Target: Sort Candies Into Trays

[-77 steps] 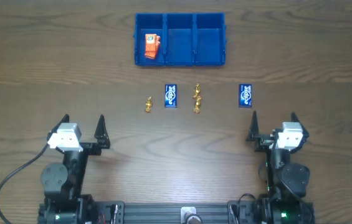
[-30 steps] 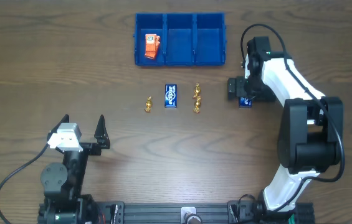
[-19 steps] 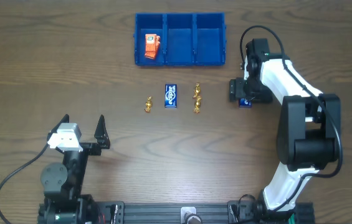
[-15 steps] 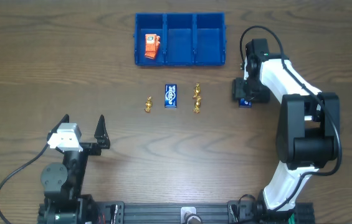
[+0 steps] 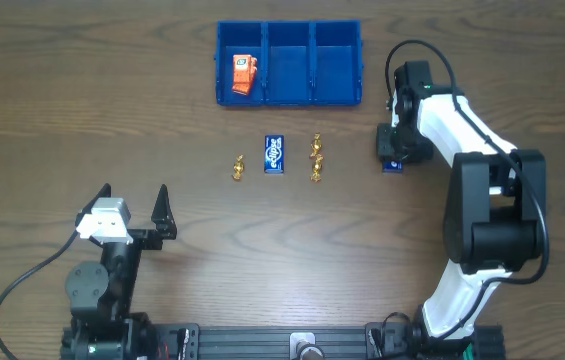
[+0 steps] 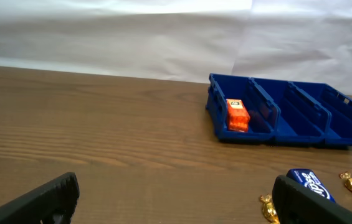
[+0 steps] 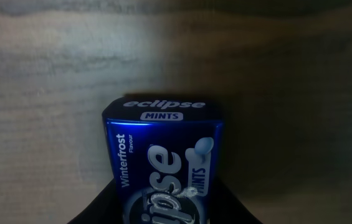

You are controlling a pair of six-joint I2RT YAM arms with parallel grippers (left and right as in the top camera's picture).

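Our right end effector [image 5: 393,150] is down on the bench with its fingers pressed against the two long sides of the blue rectangular mint box [image 7: 163,149], pinching it as far as we can judge. The box lies flat on the wood between them. To do this step well, we should hold the grip square on those sides and lift straight up before turning towards the blue plastic three-compartment tray [image 5: 289,98], which lies just beyond and to one side of this end effector. We should clear its wall, then release low inside an empty compartment. We take it the orange wrapped candy [image 5: 243,72] claims the compartment farthest from us. A second blue mint box [image 5: 275,154] and the small gold-wrapped candies [image 5: 316,158] lie farther out on the same side. Our left end effector [image 5: 134,195] rests spread wide, well apart from everything. The bench [image 5: 62,100] is dark wood grain, matte and flat, and a white backdrop [image 6: 101,37] stands behind the tray.
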